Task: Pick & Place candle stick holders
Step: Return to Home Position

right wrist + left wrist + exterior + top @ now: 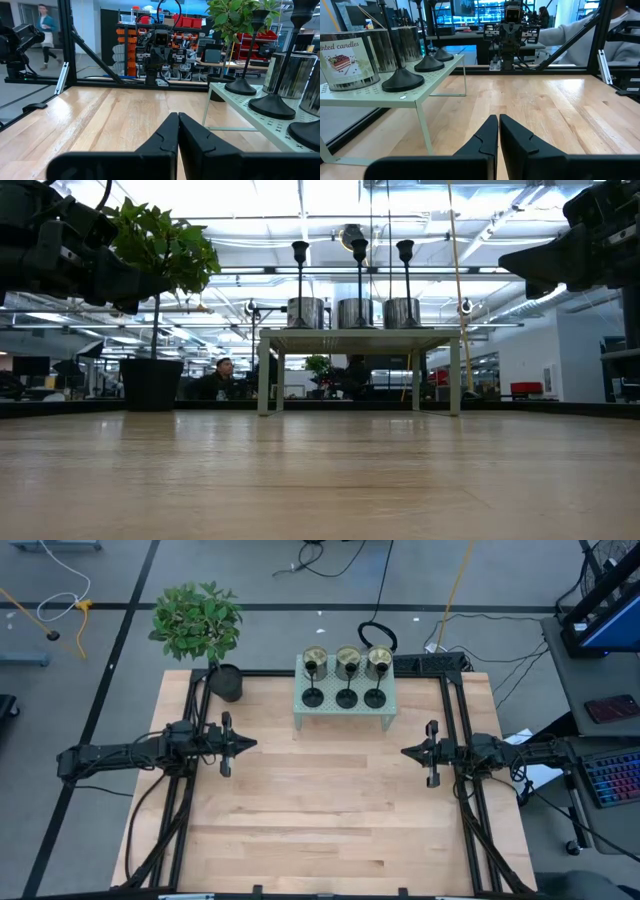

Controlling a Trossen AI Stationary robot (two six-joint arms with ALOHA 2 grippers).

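On a pale green perforated stand [343, 708] at the table's far middle stand three black candle stick holders [346, 697] with round bases and thin stems, in a row, and behind them three shiny cylindrical cups [347, 660]. The low view shows the stems [359, 270] rising above the cups [355, 313]. My left gripper [252, 743] hovers shut over the table's left side, pointing level toward the right. My right gripper [405, 752] hovers shut over the right side, pointing level toward the left. Both are well short of the stand and hold nothing.
A potted plant [200, 630] in a black pot [226, 682] stands at the far left corner, next to the stand. A black frame [455, 710] runs along the table's edges. Bare wood [330, 810] lies between and in front of the arms. People show in the room beyond.
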